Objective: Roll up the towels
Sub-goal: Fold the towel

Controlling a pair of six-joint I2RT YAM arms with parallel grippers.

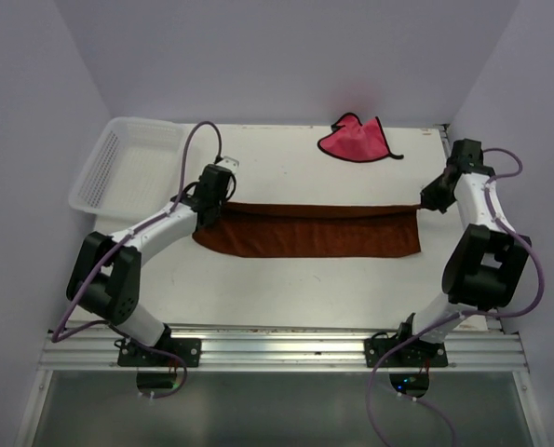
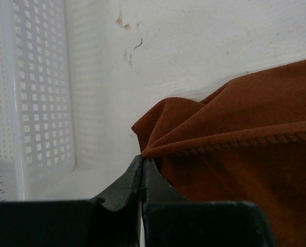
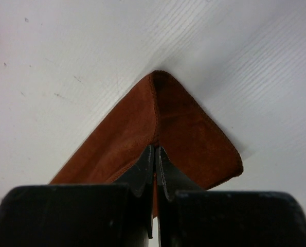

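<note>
The rust-brown towel (image 1: pixel 309 233) lies across the middle of the table as a long folded strip, its upper layer pulled toward the far side. My left gripper (image 1: pixel 209 216) is shut on the strip's left end, pinching the stitched hem (image 2: pixel 225 144) at its tips (image 2: pixel 143 158). At the right end, my right gripper (image 1: pixel 426 201) is shut on the folded corner (image 3: pixel 158 118), with cloth caught between its jaws (image 3: pixel 156 148). The pink-red towel (image 1: pixel 354 140) lies crumpled at the back right, away from both grippers.
A white mesh basket (image 1: pixel 128 166) stands at the back left, close beside the left gripper; its wall (image 2: pixel 34 103) fills the left of the left wrist view. Walls close in the table on three sides.
</note>
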